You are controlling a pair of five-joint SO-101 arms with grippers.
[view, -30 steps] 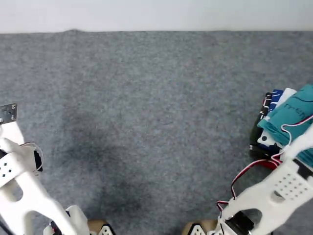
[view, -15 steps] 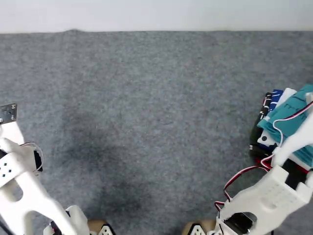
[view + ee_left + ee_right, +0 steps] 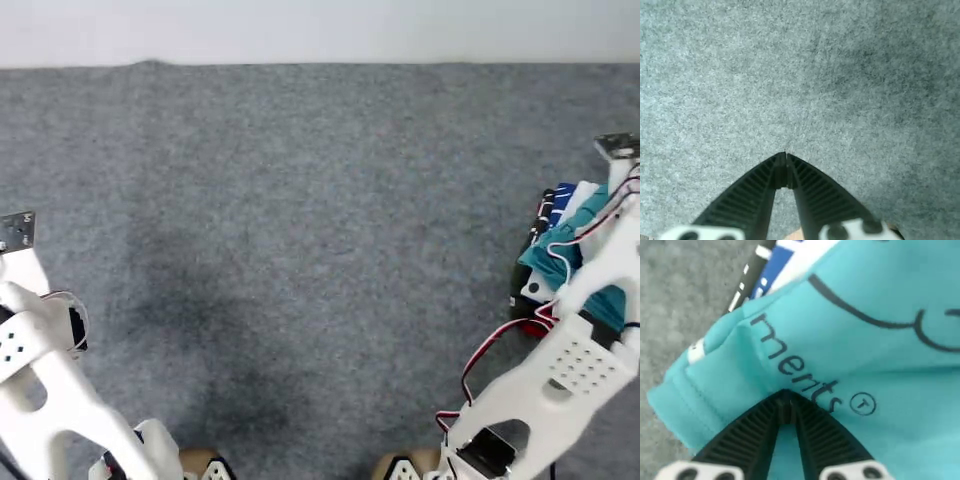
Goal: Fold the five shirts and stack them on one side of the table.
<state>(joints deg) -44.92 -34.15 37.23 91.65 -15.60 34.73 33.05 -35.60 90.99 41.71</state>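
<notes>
A stack of folded shirts [image 3: 548, 262] lies at the table's right edge. A teal shirt [image 3: 850, 340] with dark print is on top, and blue-and-white [image 3: 565, 196], black and red layers show beneath it. My right arm [image 3: 585, 360] hangs over the stack. My right gripper [image 3: 785, 399] is shut, its tips resting on the teal shirt's top near a folded edge. My left arm [image 3: 40, 370] stands at the table's near left. My left gripper [image 3: 786, 161] is shut with nothing in it, above bare grey felt [image 3: 790, 75].
Grey felt [image 3: 320, 220] covers the whole table, with open room across the middle and left. A white wall [image 3: 320, 30] runs along the far edge. The two arm bases sit at the near edge.
My right arm has swung inward, to the left and nearer, and come down onto the shirt stack. The left arm has not moved.
</notes>
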